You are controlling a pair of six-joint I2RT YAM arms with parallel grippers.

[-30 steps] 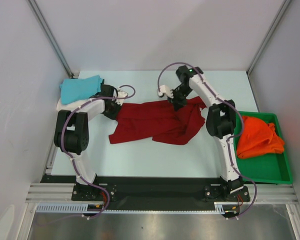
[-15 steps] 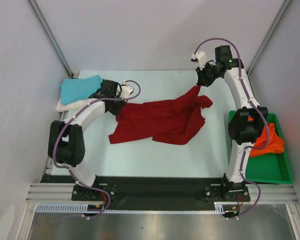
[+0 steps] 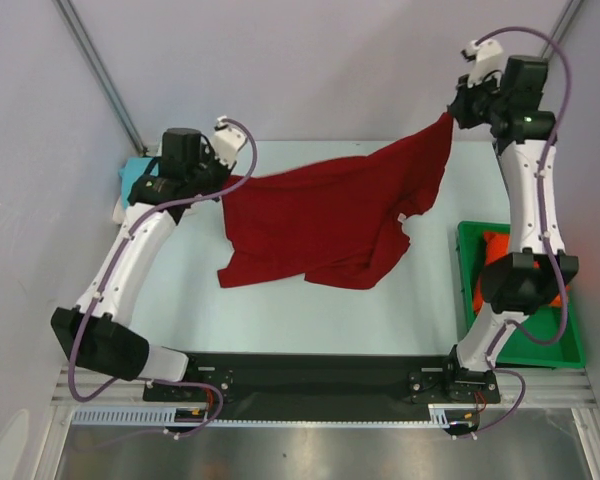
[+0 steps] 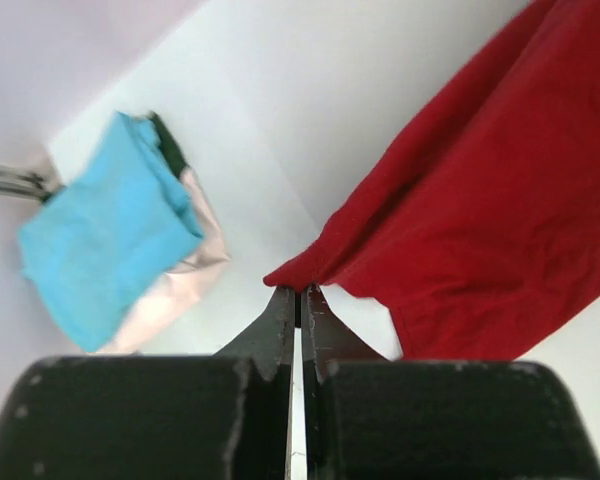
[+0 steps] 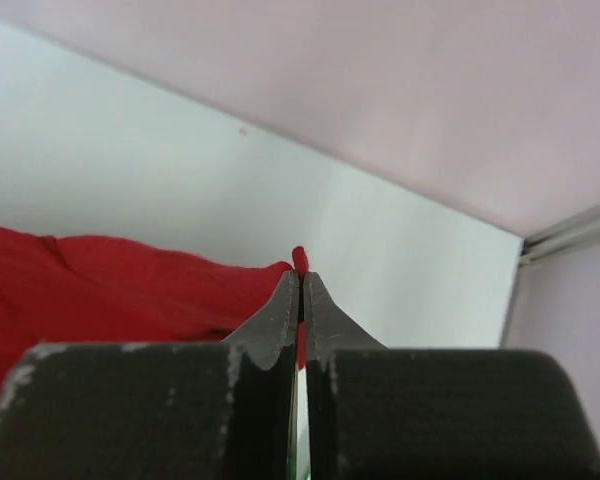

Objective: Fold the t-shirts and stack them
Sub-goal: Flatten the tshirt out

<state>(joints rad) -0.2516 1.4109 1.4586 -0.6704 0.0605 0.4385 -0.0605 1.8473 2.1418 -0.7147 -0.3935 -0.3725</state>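
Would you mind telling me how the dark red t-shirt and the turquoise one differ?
The dark red t-shirt is spread open; the turquoise t-shirt is folded compactly. The red one is pinched by the left tool and right tool; the turquoise one lies untouched atop the cream t-shirt. Both are plain cloth.

The dark red t-shirt (image 3: 330,220) is plain, as is the turquoise t-shirt (image 4: 100,240). Cream t-shirt (image 4: 180,290), bright orange t-shirt (image 3: 490,243), green tray (image 3: 540,345), pale bluish-white desk (image 3: 280,310).
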